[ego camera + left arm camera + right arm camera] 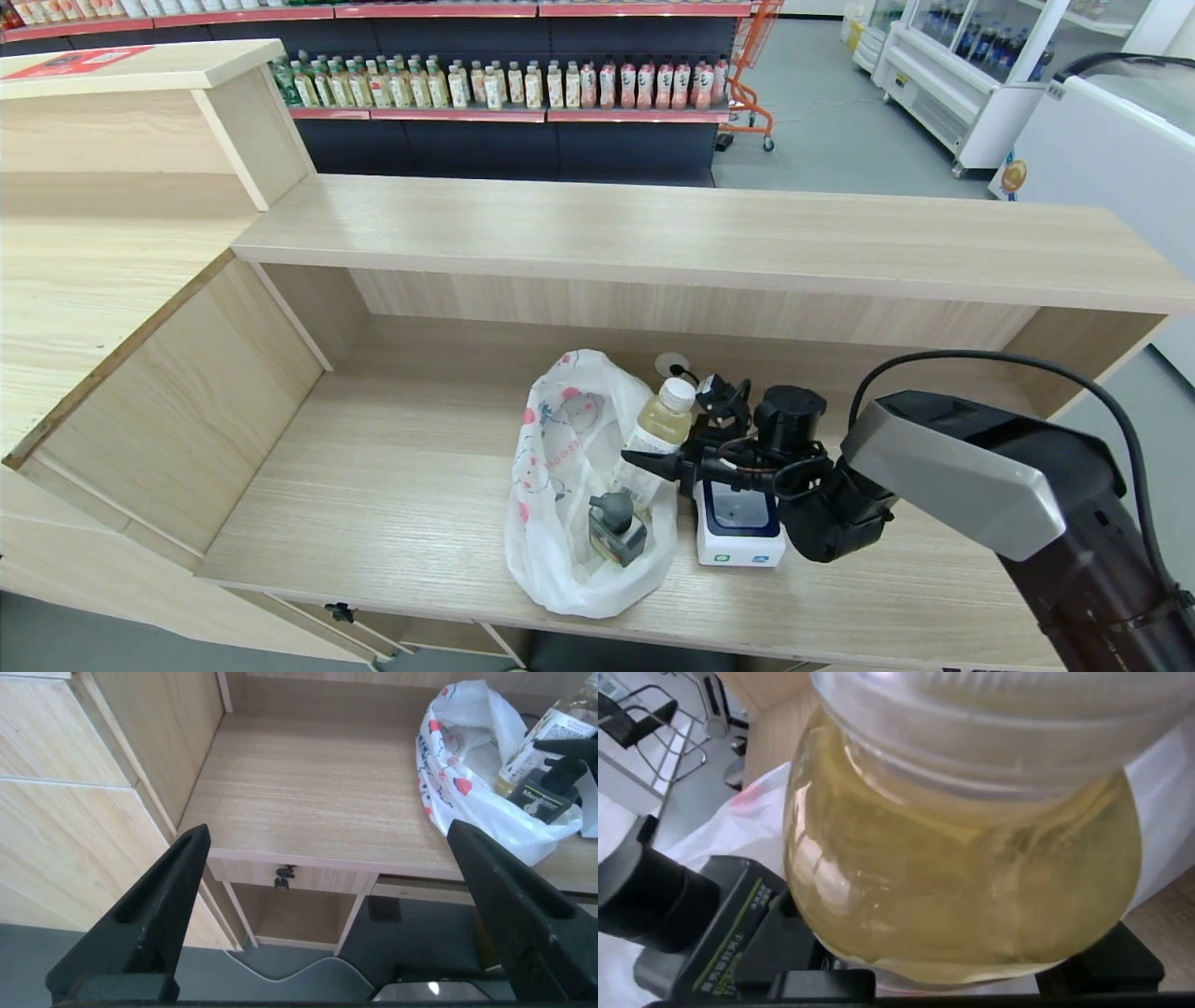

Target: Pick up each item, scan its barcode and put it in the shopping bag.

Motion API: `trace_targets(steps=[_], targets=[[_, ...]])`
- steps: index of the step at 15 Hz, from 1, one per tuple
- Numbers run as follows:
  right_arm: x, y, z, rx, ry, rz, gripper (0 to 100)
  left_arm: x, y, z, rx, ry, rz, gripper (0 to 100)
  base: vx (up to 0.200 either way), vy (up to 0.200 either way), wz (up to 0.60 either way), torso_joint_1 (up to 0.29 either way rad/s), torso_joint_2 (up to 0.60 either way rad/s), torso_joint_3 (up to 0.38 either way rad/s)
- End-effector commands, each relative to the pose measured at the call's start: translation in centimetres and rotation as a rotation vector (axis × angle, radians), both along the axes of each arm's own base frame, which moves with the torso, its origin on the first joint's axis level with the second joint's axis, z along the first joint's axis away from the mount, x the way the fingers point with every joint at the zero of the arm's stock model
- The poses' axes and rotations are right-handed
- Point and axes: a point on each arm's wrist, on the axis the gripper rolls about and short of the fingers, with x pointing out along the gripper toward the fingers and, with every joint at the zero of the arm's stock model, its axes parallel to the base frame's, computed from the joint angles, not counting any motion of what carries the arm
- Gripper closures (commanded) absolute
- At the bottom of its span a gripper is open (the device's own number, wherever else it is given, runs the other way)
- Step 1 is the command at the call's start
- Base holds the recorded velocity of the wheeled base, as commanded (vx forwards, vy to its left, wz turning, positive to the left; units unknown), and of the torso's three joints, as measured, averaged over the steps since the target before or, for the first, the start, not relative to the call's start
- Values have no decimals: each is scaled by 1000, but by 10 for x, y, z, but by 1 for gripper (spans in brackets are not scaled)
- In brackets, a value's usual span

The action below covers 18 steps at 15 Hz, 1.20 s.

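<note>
A clear bottle (pixel 659 422) of yellowish drink with a white cap stands tilted over the mouth of the white plastic shopping bag (pixel 560 485). My right gripper (pixel 656 460) is shut on its lower body. In the right wrist view the bottle (pixel 971 849) is very close. A dark square bottle (pixel 616 530) with a black cap lies inside the bag, and it also appears beneath the drink as the dark bottle (pixel 710 933). My left gripper (pixel 329 840) hangs open and empty high up, out past the counter's front edge, well left of the bag (pixel 467 761).
A white and blue scanner (pixel 738 527) sits on the lower counter (pixel 392 485) just right of the bag, under my right wrist. A raised wooden ledge (pixel 691 233) runs along the back. A side wall (pixel 187 392) bounds the left. Drink shelves stand beyond.
</note>
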Motion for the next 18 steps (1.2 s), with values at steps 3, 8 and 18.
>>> trace_targets(steps=[3,8,18], targets=[[8,2,-2,9,-34,-5,100,0,0,0,0,1,0,0,0,0,0,0,0,0],[13,18,8,76,-113,32,100,0,0,0,0,-1,0,0,0,0,0,0,0,0],[3,25,5,104,-100,123,0,0,0,0,0,-1,0,0,0,0,0,0,0,0]])
